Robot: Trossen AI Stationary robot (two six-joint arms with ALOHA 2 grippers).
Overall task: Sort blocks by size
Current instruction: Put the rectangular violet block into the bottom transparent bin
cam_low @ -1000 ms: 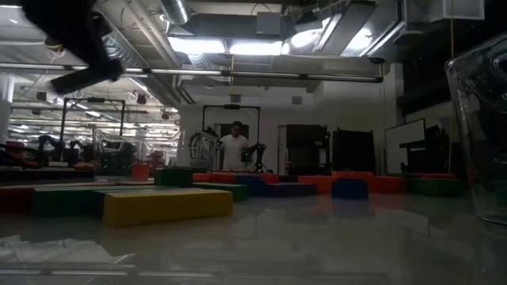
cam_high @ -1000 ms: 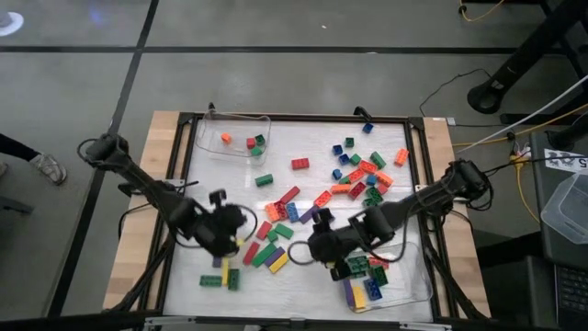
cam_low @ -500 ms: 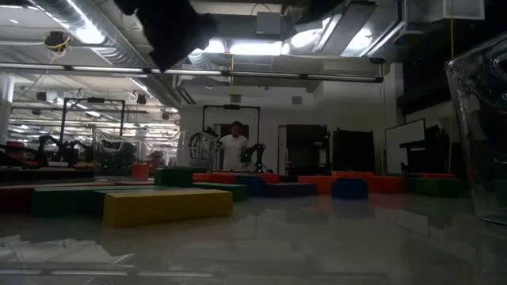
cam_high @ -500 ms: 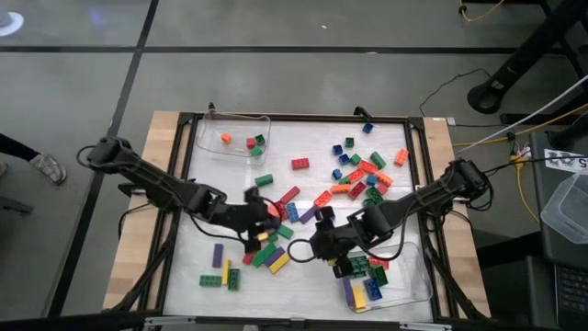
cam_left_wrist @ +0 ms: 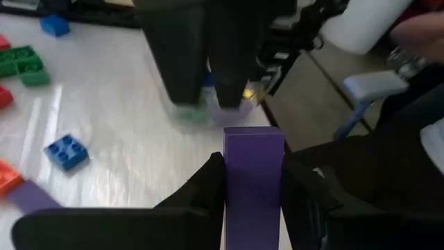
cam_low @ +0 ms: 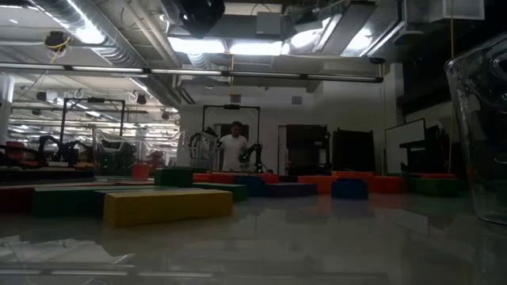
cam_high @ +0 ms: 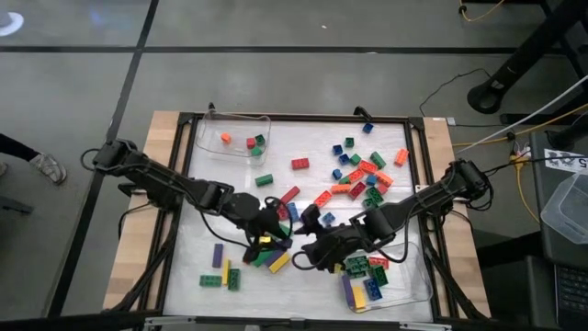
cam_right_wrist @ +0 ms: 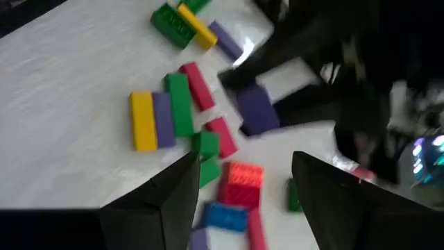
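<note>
Many coloured blocks lie loose on the white table point(cam_high: 230, 184): a cluster at the far right point(cam_high: 366, 175), some near the middle point(cam_high: 272, 257), a few at the near left point(cam_high: 220, 274). My left gripper point(cam_high: 278, 228) hangs over the table's middle, shut on a purple block point(cam_left_wrist: 253, 173), which also shows in the right wrist view point(cam_right_wrist: 257, 109). Just right of it my right gripper point(cam_high: 310, 252) is open with nothing between its fingers point(cam_right_wrist: 166, 201). My left gripper pinches the purple block by its two long sides point(cam_left_wrist: 229, 187) between the two fingers. The block lies along the fingers and sticks out past their tips. The fingers slant downward toward the table's right side. The block is lifted clear of the table.
A clear tray point(cam_high: 204, 138) at the far left holds three small blocks. Another clear tray point(cam_high: 418, 290) at the near right holds longer blocks. A black frame point(cam_high: 294, 118) borders the table. In the low view a long yellow block point(cam_low: 166, 206) lies close in front.
My left gripper has swung from the near left toward the table's middle and my right gripper, tipping from pointing down to a shallow slant, with the purple block between its fingers. My right gripper has rolled about its own axis almost in place.
</note>
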